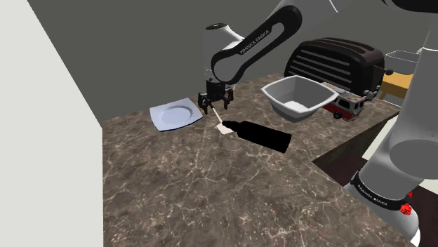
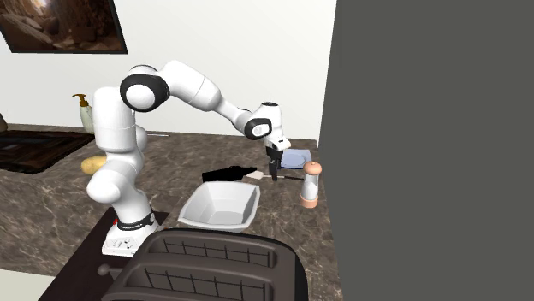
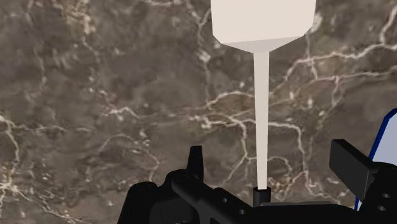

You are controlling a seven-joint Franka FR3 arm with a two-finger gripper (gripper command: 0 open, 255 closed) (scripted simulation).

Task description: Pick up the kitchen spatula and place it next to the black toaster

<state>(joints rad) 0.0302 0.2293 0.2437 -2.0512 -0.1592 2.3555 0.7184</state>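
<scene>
Marbled bench (image 1: 210,189): the spatula (image 3: 262,38) lies flat near a plate (image 1: 175,114), well apart from the toaster (image 1: 337,59). The fingers (image 3: 196,159) stand wide open astride its thin handle, untouching, apparently aligned for closing.

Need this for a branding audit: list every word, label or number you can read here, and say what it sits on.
"FRANKA EMIKA": white letters along the black forearm, seen in the shoulder view.
Pale lettering on the dark base ring: too small to read.
Toy fire truck: no marking can be read.
No other text is readable.
</scene>
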